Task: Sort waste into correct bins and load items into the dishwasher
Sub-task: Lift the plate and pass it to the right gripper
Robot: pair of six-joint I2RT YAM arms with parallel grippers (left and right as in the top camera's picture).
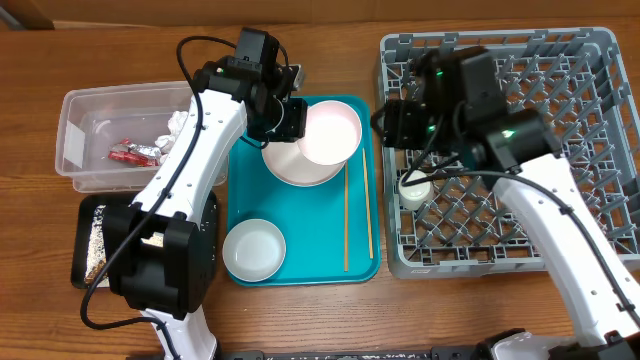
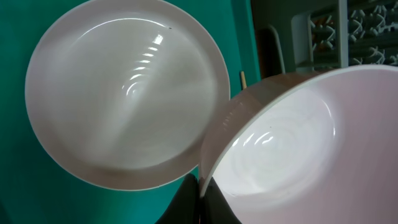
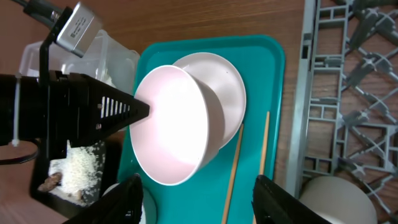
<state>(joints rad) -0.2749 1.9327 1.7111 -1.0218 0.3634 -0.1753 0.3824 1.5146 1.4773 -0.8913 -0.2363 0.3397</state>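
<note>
My left gripper (image 1: 287, 117) is shut on the rim of the pale pink bowl (image 1: 331, 130), a deep one, and holds it tilted above the teal tray. In the left wrist view the bowl's (image 2: 292, 137) rim is pinched between my left gripper's (image 2: 202, 200) jaws. A wide white plate (image 1: 290, 165) lies under it on the tray. My right gripper (image 3: 202, 202) hovers open at the rack's left edge with nothing between its fingers. A white bowl (image 1: 253, 248) and two chopsticks (image 1: 346, 222) lie on the tray. A small white cup (image 1: 413, 190) sits in the grey dishwasher rack (image 1: 560, 215).
The clear tub (image 1: 85, 120) at the left holds a red wrapper (image 1: 135, 152) and a white tissue (image 1: 178, 122). Below it the black tray (image 1: 84, 215) holds rice grains. The teal tray (image 1: 305, 262) lies between the bins and the rack.
</note>
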